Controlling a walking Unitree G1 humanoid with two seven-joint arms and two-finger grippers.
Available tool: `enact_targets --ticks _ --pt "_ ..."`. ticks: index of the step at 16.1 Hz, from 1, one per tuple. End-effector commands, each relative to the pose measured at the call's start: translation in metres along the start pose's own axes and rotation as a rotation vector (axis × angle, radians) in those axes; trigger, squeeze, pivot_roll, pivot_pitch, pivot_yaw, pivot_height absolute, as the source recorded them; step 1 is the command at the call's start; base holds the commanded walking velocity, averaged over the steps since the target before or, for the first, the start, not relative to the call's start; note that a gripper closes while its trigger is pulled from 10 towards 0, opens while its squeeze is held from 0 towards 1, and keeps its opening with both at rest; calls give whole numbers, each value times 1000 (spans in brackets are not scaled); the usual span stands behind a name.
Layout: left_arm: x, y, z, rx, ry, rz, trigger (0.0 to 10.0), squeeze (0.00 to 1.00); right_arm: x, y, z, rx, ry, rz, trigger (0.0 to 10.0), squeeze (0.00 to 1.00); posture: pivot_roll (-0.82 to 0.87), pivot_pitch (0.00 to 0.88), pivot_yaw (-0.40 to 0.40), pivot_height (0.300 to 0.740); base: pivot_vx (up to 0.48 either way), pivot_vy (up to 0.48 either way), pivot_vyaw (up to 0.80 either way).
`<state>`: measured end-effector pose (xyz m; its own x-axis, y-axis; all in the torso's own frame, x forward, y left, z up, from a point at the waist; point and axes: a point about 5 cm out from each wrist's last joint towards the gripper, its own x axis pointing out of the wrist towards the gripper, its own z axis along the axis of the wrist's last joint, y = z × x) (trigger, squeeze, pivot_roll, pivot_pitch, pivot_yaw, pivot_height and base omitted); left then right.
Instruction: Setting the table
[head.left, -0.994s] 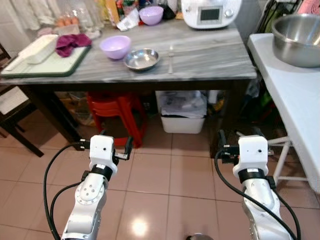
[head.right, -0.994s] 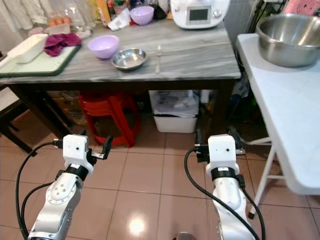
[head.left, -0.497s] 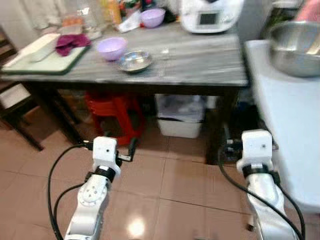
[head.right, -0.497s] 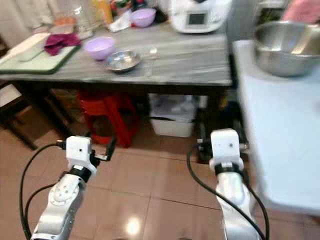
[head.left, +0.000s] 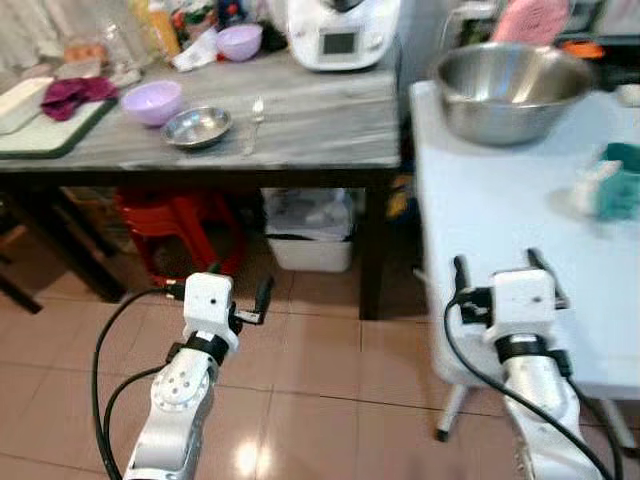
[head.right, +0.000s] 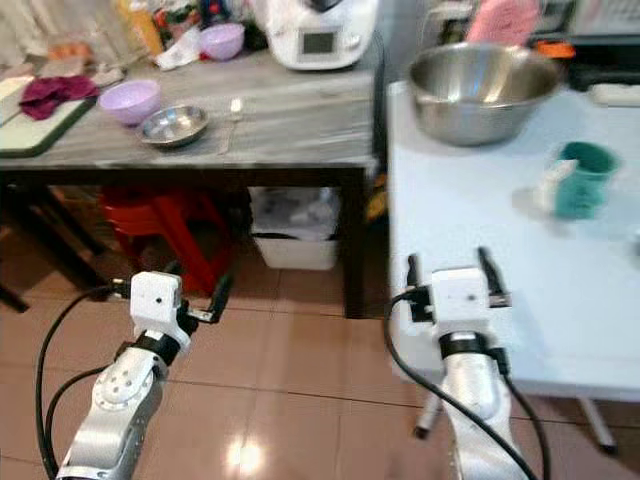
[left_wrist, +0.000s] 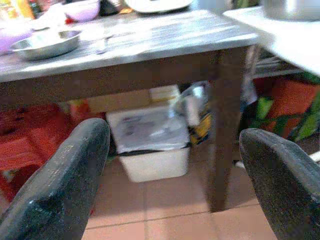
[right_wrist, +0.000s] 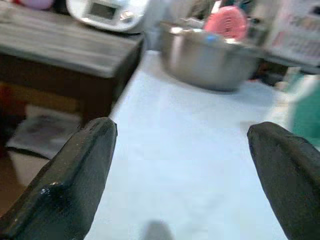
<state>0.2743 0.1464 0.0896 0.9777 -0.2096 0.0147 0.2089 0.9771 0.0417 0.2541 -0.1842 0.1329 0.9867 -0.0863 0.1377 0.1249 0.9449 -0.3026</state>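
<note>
Left eye view: left gripper (head.left: 237, 292) and right gripper (head.left: 503, 266) both wide open, empty, white desk (head.left: 500, 210) at 1 o'clock for setting.

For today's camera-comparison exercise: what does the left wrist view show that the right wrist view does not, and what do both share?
Left wrist view: the small shallow steel dish on the grey marbled table, and the white plastic bin on the tiled floor beneath it.

Right wrist view: the large steel mixing bowl on the white table, the pink round object behind it, and the white kitchen machine.

Both: two open black fingers framing the scene, and part of the grey table.
</note>
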Motion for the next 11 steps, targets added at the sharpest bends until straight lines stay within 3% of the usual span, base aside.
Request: enact_targets --ticks 1,11 --pt "-2 7 -1 11 9 17 10000 0 -1 7 3 14 -12 22 10000 0 -150 110 110 740 0 -319 0" --pt "1 5 -2 26 16 19 10000 0 5 10 9 9 -32 18 10000 0 -150 107 114 740 0 -320 0"
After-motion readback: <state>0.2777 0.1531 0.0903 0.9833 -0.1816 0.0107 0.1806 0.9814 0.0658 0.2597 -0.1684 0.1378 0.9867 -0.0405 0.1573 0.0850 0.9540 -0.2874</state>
